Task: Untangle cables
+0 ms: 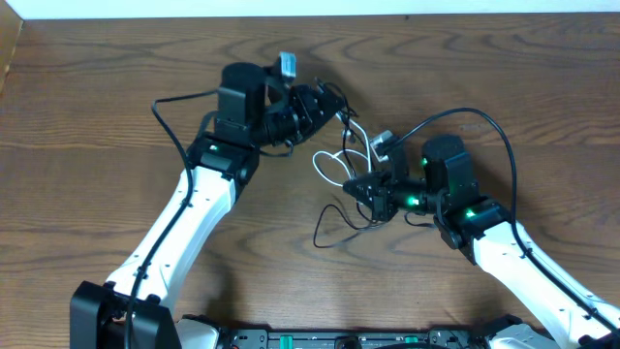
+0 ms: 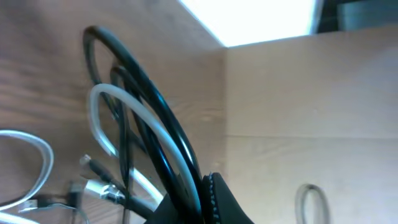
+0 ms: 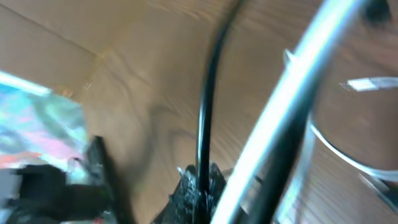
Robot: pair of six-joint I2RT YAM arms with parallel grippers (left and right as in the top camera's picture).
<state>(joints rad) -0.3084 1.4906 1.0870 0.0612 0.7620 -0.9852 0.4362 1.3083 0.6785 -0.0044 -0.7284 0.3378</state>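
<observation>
Wood table: black cable, white cable looped, intertwined.

table: brown wood-grain surface, grain running left to right, filling nearly the whole overhead view. white strip: runs along the top edge, beyond the table's far side. lighter wooden edge: at the upper left corner, tilted. pale tan boards: seen from the left wrist, meeting at straight seams, with a bright white patch above. multicoloured patch: at the left edge of the right wrist view, too blurred to identify.
</observation>
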